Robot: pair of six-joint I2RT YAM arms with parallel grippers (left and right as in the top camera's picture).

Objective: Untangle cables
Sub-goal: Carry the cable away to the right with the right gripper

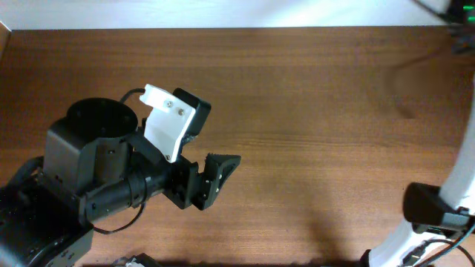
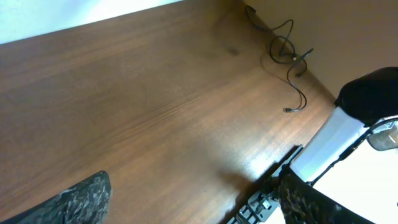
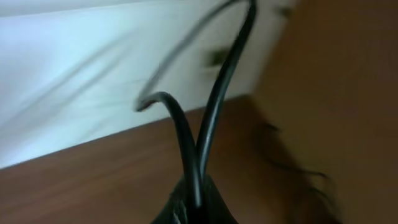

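Note:
The cables (image 2: 287, 55) are thin black cords lying in loose loops at the table's far corner, with one plug tip (image 2: 288, 110) trailing toward me. My left gripper (image 2: 196, 200) is open and empty, well short of them; it also shows in the overhead view (image 1: 215, 176) at the left middle of the table. In the blurred right wrist view my right gripper (image 3: 196, 202) is shut on a black cable (image 3: 214, 106), and two strands rise from the jaws. More cord (image 3: 292, 167) lies blurred on the wood to the right.
The brown wooden table (image 1: 297, 96) fills the overhead view. The right arm's white link (image 1: 464, 170) runs up the right edge. A pale wall or floor (image 3: 74, 81) lies beyond the table's edge. A black bracket (image 2: 261, 199) sits by the right arm's base.

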